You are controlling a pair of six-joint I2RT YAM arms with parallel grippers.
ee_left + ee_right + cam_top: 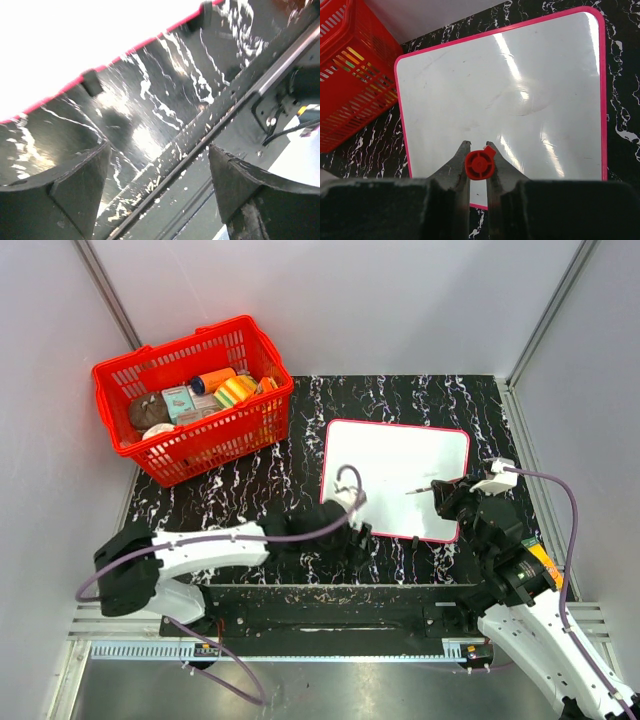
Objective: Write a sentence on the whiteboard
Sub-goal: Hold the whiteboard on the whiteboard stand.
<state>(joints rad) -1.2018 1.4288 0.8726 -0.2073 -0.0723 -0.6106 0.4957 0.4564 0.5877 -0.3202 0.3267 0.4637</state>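
The whiteboard (395, 465) lies flat on the black marbled table, right of centre, white with a pink-red edge. Its surface looks blank; no red written words show on it in any view. My right gripper (447, 497) hovers over the board's near right part and is shut on a red marker (480, 164), seen end-on between the fingers in the right wrist view; its thin tip (415, 492) points left over the board (510, 90). My left gripper (352, 528) is open and empty at the board's near left edge (75, 40).
A red basket (190, 400) full of small items stands at the back left, also in the right wrist view (350, 75). White walls close in the table on three sides. A metal rail (240, 100) runs along the table's near edge.
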